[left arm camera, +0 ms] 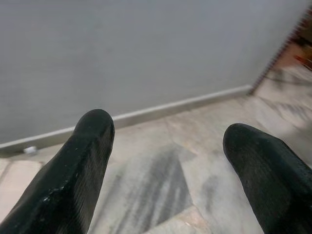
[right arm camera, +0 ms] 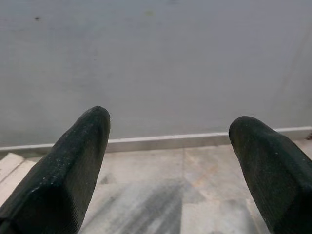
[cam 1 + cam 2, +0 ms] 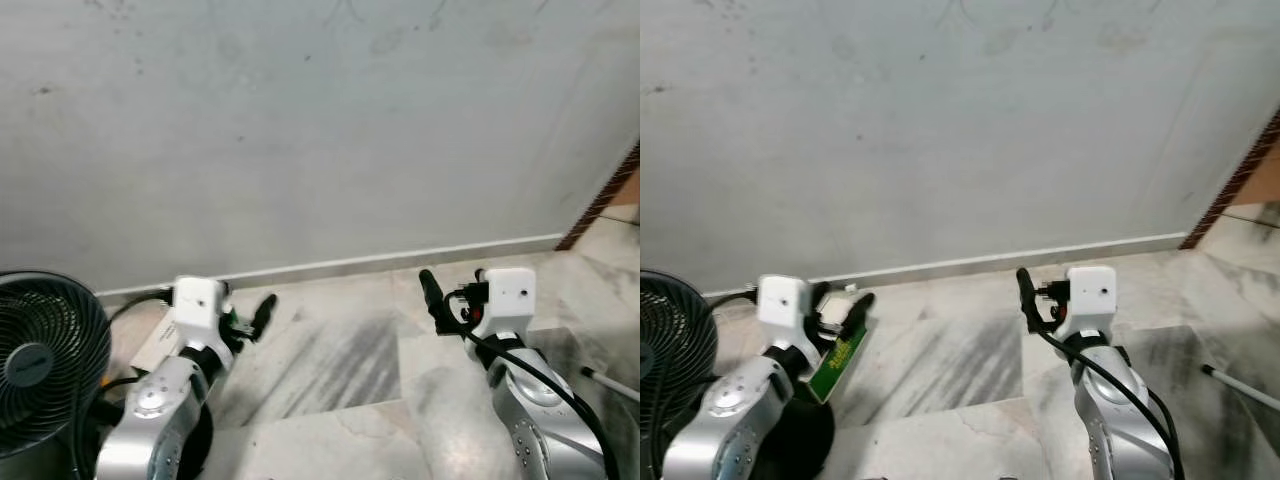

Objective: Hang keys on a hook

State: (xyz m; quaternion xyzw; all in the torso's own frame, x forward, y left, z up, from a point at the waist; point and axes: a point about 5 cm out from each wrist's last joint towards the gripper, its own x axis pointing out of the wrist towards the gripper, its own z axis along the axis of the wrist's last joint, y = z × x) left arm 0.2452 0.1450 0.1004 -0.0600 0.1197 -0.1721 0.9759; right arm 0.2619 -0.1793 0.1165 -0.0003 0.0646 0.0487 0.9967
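Before the grey wall (image 3: 300,130), both tools, left tool (image 1: 165,165) and right tool (image 2: 168,161), gape above marble floor (image 3: 330,370).

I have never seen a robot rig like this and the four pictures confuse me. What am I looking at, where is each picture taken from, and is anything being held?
This is a robot with two silver arms. The two wide pictures come from a stereo camera on its head, looking forward and down. The left gripper and right gripper are each a pair of long black fingers, held out over a marble floor facing a plain grey wall with a pale skirting strip. A black fan stands at the robot's left.

The other two pictures come from cameras on the wrists, looking along each gripper's own fingers. In both, the fingers stand wide apart with floor and wall between them, so both grippers are open and hold nothing. I see no keys or hook.
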